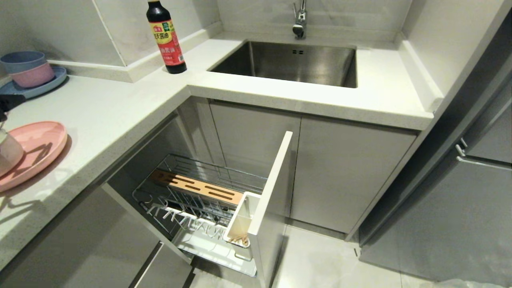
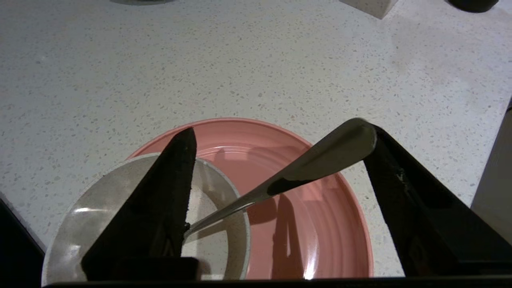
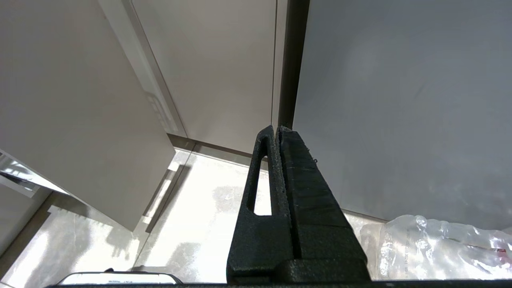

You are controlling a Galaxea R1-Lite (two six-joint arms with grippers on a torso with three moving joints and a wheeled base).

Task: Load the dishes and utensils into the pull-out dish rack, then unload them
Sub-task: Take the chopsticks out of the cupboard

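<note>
In the left wrist view my left gripper (image 2: 280, 128) stands open over the pale-pink plate (image 2: 320, 224) on the counter. The cream bowl (image 2: 100, 200) sits on the plate's edge. The silver spoon (image 2: 320, 160) slants across the gap: its handle end rests against one fingertip (image 2: 374, 140) and its other end dips into the bowl behind the other finger. In the head view the plate (image 1: 36, 148) lies at far left. The pull-out dish rack (image 1: 200, 192) stands drawn out below, with the chopsticks (image 1: 240, 239) in its white cup. My right gripper (image 3: 277, 130) hangs shut above the floor.
A soy sauce bottle (image 1: 166, 38) stands at the counter's corner beside the sink (image 1: 292, 62). Stacked blue and pink bowls (image 1: 28, 70) sit on a blue plate at back left. The rack's grey front panel (image 1: 272, 192) juts out into the floor space. A crumpled plastic bag (image 3: 432, 244) lies on the floor.
</note>
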